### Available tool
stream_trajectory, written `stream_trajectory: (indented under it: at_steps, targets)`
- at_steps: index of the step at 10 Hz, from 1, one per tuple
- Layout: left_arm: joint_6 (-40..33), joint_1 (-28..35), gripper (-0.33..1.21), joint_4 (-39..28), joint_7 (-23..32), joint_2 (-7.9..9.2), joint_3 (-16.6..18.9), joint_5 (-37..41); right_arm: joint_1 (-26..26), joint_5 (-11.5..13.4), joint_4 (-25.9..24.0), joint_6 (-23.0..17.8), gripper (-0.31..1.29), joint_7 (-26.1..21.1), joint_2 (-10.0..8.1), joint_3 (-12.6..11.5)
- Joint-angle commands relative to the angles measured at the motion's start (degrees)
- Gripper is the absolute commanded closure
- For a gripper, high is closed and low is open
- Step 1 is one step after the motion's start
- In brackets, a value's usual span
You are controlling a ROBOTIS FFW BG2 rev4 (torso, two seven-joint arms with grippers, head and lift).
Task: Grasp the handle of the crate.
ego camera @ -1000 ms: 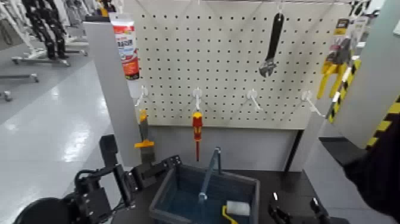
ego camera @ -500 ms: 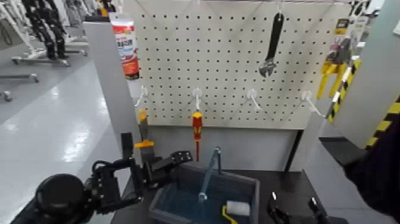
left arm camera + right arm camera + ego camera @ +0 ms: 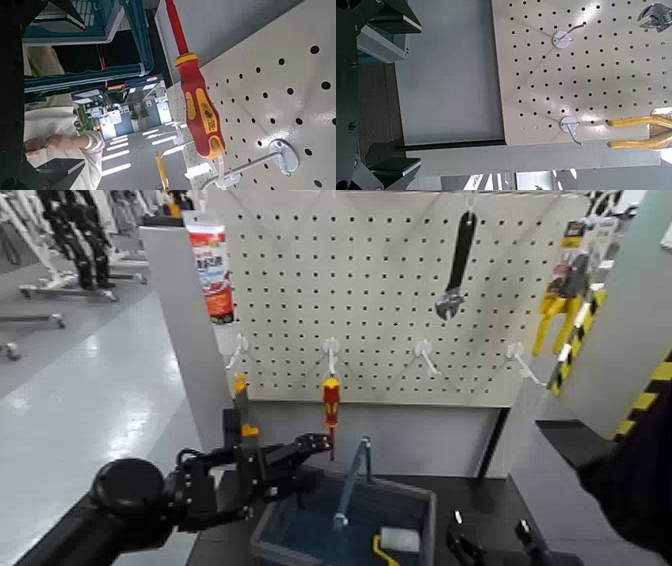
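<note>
The dark blue-grey crate point(image 3: 290, 548) sits at the bottom centre of the head view, below the pegboard. Its thin blue-grey handle point(image 3: 352, 480) stands upright across the crate's middle. My left gripper point(image 3: 300, 462) is open above the crate's left rear rim, a short way left of the handle and not touching it. The left wrist view shows the crate point(image 3: 87, 28) and the handle's thin arc point(image 3: 147, 49). My right gripper point(image 3: 488, 532) is open and idle low at the right of the crate. The crate's corner shows in the right wrist view point(image 3: 379, 43).
A white paint roller point(image 3: 400, 539) with a yellow handle lies in the crate. A red and yellow screwdriver point(image 3: 331, 405) hangs on the pegboard point(image 3: 400, 290) just behind the left gripper, beside a wrench point(image 3: 456, 270) and yellow pliers point(image 3: 556, 310). A person point(image 3: 55, 138) shows in the left wrist view.
My left arm has swung right, bringing its gripper from beside the crate's left wall to above its left rear rim, closer to the handle. The right gripper has not moved.
</note>
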Motion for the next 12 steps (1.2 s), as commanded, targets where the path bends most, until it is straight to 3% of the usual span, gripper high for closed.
stream_trajectory:
  at_steps: [1, 4, 9, 10, 11, 12]
  targets:
    - [1.4, -2.9, 0.13, 5.1, -1.5, -1.73, -1.6, 0.4, -0.2, -0.2, 0.3, -0.3, 0.13, 0.0, 0.35, 0.3]
    - [1.7, -6.2, 0.13, 10.0, -5.2, -3.4, -5.8, 1.1, -0.5, -0.5, 0.5, -0.6, 0.13, -0.1, 0.35, 0.6]
    - [2.8, -7.4, 0.18, 12.2, -5.2, -4.1, -8.1, 3.7, -0.7, -0.7, 0.9, -0.8, 0.13, 0.0, 0.35, 0.9]
    - [2.8, -7.4, 0.35, 12.4, -5.3, -4.1, -8.4, 4.0, -0.8, -0.7, 1.0, -0.9, 0.13, 0.0, 0.35, 1.0]
    - [2.8, -7.5, 0.62, 13.0, -5.8, -4.1, -8.7, 4.2, -0.9, -0.8, 1.1, -1.0, 0.13, -0.1, 0.26, 1.1]
    - [2.8, -7.8, 0.71, 13.8, -7.1, -4.19, -9.5, 4.3, -0.9, -0.8, 1.1, -1.1, 0.13, 0.0, 0.26, 1.2]
